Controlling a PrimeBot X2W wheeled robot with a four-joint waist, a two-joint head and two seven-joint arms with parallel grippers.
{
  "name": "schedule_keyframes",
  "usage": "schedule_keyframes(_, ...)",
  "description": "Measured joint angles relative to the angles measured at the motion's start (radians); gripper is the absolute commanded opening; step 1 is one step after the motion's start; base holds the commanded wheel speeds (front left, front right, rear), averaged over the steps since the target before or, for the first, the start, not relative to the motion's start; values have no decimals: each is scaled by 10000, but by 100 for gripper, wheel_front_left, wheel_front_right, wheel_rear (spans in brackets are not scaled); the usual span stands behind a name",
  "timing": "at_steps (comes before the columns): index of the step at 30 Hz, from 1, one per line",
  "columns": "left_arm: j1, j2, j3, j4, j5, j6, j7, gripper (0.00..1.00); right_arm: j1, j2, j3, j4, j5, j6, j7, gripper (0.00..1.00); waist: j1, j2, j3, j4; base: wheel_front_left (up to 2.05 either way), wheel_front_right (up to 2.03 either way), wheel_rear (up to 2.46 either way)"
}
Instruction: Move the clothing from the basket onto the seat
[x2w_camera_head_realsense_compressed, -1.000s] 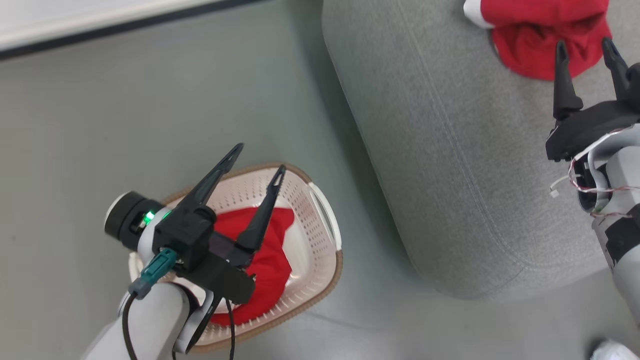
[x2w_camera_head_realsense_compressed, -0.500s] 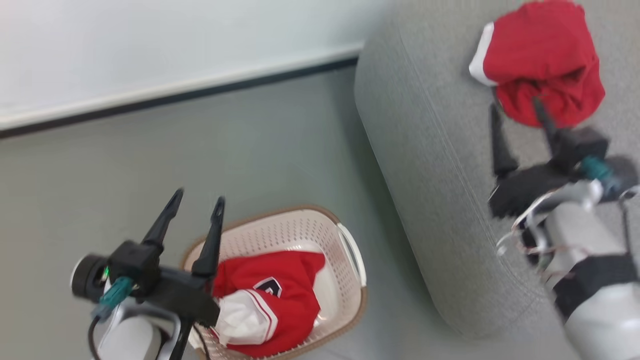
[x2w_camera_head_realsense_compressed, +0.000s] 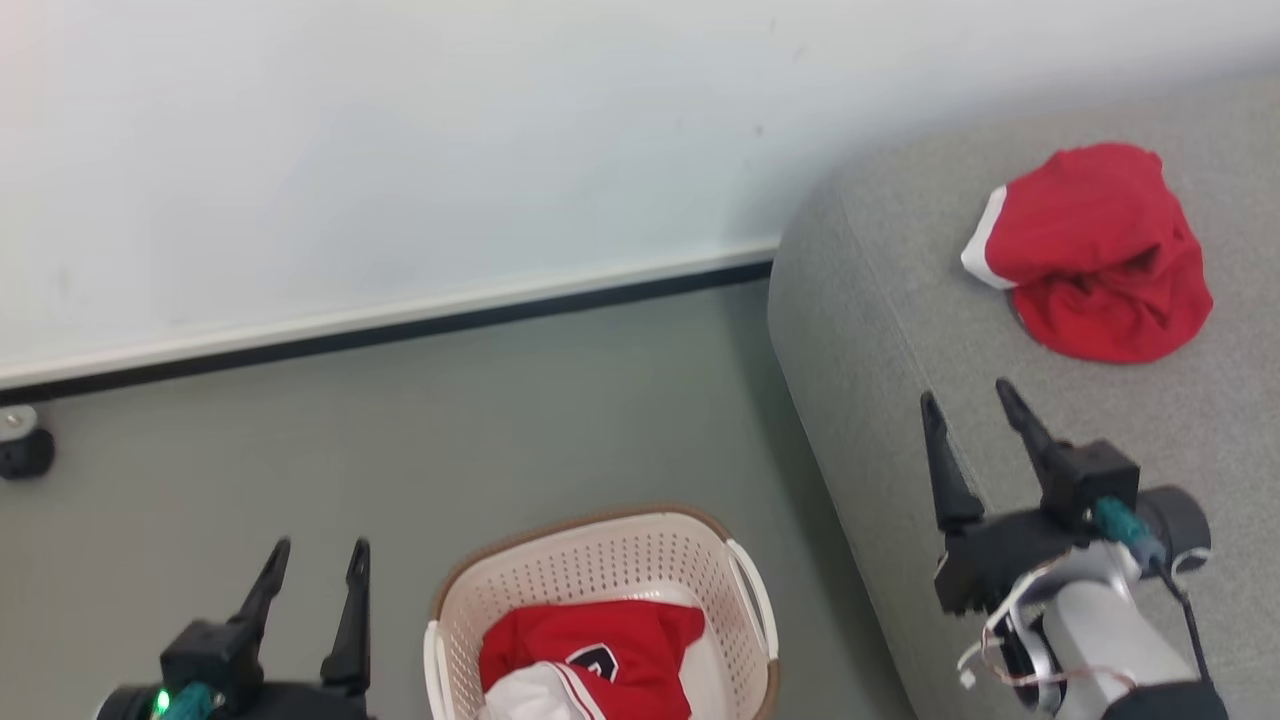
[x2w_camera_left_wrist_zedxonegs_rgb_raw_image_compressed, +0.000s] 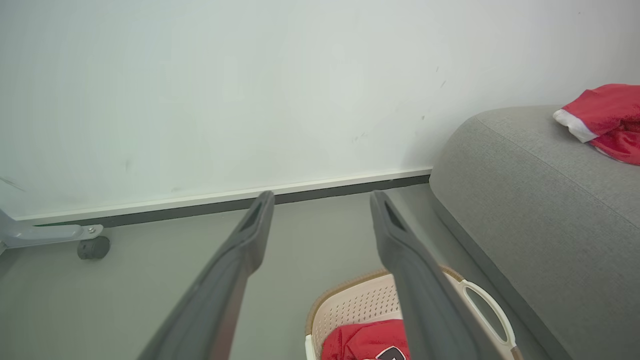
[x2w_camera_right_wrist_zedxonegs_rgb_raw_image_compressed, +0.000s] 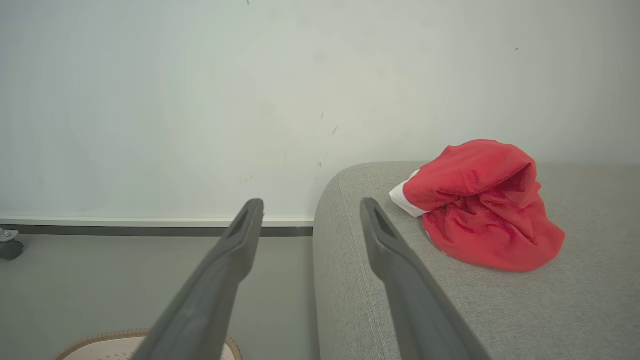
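Clothing (x2w_camera_head_realsense_compressed: 590, 655) approx half moved: grey sofa seat (x2w_camera_head_realsense_compressed: 880, 300) at right, cream basket (x2w_camera_head_realsense_compressed: 580, 520) bottom centre, 1 red garment (x2w_camera_head_realsense_compressed: 1095, 255) w/ white cuff lying on seat upper right, emblem jersey (x2w_camera_head_realsense_compressed: 600, 645) left in basket, L gripper (x2w_camera_head_realsense_compressed: 320, 548) & R gripper (x2w_camera_head_realsense_compressed: 966, 392) fingers spread wide, holding nothing.

From the head, looks steeply down: basket (x2w_camera_head_realsense_compressed: 600, 555) bottom centre, seat (x2w_camera_head_realsense_compressed: 880, 400) right. From both wrists, looks low toward the wall (x2w_camera_left_wrist_zedxonegs_rgb_raw_image_compressed: 200, 100), sharing the seat's corner.
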Motion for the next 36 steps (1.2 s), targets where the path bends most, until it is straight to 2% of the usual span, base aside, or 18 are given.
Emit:
schedule_keyframes(14,2034,-127,1022,-740,186,165,-8,100,2651,73,-33,-2050,-100,-228,0,100,0,-1,-1345,404,0,0,0)
schedule_keyframes(25,2659,-418,1716,-1340,673,173,-8,100,3834,102,-326,-3112,-100,-337,0,100,2,1,-1408,498,0,0,0)
schedule_keyframes(36,2832,-719,2278,-1680,1014,174,-8,100,4248,155,-531,-3662,-274,-380,0,100,1,1,-1295,465,0,0,0)
